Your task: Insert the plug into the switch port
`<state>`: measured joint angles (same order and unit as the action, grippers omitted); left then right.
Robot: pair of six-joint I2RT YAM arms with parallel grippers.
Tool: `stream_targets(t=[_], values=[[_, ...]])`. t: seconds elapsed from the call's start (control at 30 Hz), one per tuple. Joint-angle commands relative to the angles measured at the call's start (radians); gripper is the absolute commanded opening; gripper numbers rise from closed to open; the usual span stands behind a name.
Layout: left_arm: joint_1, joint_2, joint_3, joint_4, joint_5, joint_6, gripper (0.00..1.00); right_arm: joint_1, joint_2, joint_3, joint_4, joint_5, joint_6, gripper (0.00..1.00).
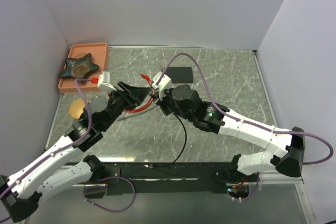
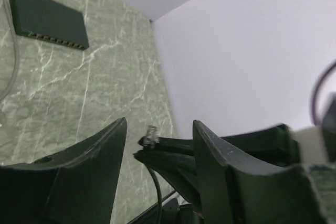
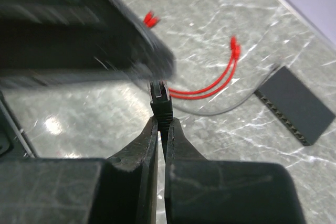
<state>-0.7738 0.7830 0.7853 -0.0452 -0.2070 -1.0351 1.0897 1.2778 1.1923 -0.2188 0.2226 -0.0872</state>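
The plug (image 3: 160,98) is black with a clear tip, and my right gripper (image 3: 163,121) is shut on its body, the tip poking out past the fingers. Seen from the left wrist, the plug (image 2: 149,136) and the right fingers (image 2: 173,153) sit between the spread jaws of my left gripper (image 2: 160,124), which is open and touches nothing. Both grippers meet mid-table, left gripper (image 1: 143,94) against right gripper (image 1: 157,97). The flat black switch (image 1: 177,74) lies behind them, its row of ports (image 3: 278,111) along one long edge. A black cable (image 1: 184,135) trails from the plug toward the near edge.
An orange tray (image 1: 84,72) holding a dark star-shaped dish (image 1: 79,66) sits at the back left, with a brown disc (image 1: 77,108) in front of it. Red wires (image 3: 210,85) and a grey cable (image 3: 236,109) lie on the table beneath the grippers, left of the switch.
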Motion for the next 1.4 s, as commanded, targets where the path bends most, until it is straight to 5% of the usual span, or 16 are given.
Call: stream_targets(t=[0.0, 0.23, 0.4, 1.37], values=[[-0.004, -0.093, -0.032, 0.037, -0.025, 0.085, 0.60, -0.033, -0.041, 0.055, -0.042, -0.126, 0.029, 0.00], [-0.004, -0.188, -0.078, 0.173, 0.106, 0.205, 0.54, -0.141, -0.110, 0.029, -0.040, -0.472, 0.114, 0.00], [-0.004, -0.134, -0.047, 0.174, 0.198, 0.260, 0.52, -0.206, -0.159, -0.010, -0.002, -0.571, 0.162, 0.00], [-0.005, 0.015, -0.063, 0.335, 0.282, 0.207, 0.40, -0.188, -0.153, -0.051, -0.034, -0.450, 0.155, 0.00]])
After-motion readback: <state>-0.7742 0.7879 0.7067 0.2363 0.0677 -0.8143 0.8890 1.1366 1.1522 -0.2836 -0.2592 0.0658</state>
